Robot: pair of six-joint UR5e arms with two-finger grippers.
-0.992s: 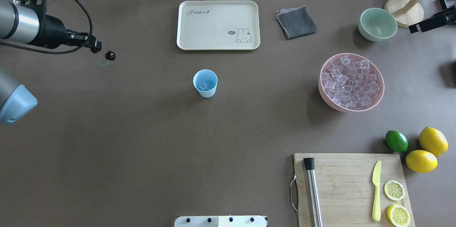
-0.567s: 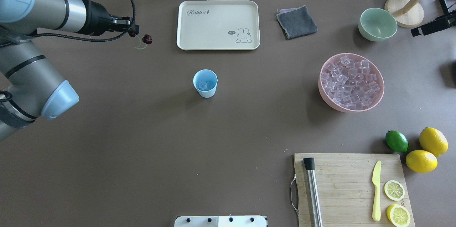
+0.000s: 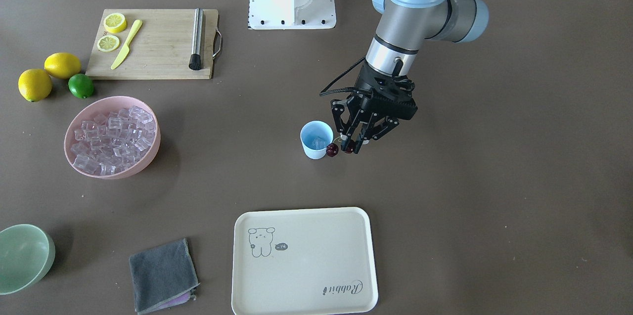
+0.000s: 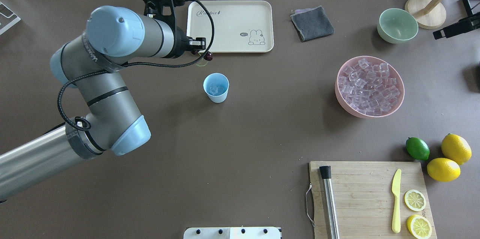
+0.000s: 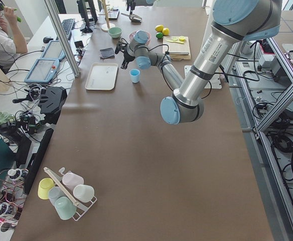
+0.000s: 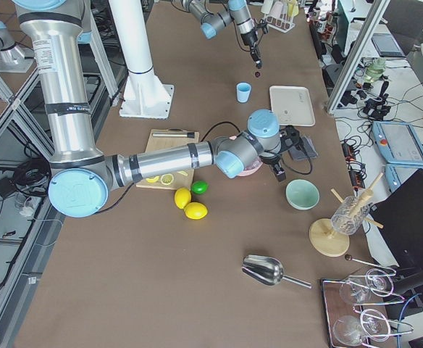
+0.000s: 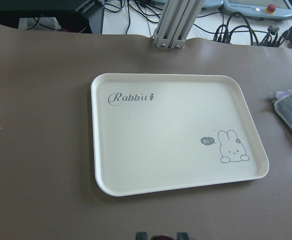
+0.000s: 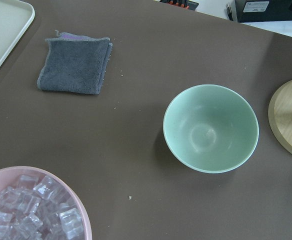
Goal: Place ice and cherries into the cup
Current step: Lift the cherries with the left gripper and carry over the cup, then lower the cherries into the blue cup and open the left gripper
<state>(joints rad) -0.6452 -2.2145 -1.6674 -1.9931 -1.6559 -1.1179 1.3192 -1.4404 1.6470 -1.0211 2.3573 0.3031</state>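
Pair of round, glossy cherries [image 3: 332,150] near tapered plastic cup [image 3: 310,151]

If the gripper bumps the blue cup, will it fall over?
Probably, it looks tippy: the cup is small, light-looking plastic, narrower at its base. The ice inside looks like a cube or two, adding little weight. It might slide instead.

- the cup [image 4: 216,87] is coloured light blue.
- the cherries [image 3: 332,150] are seen as glossy dark red.
- the ice [image 4: 369,86] is clear, tinted pink; its bowl [image 4: 365,116] is pink.
- the tray [image 4: 229,26] is cream, printed with a grey rabbit.
- the cloth [image 4: 312,23] is grey, edged purple.
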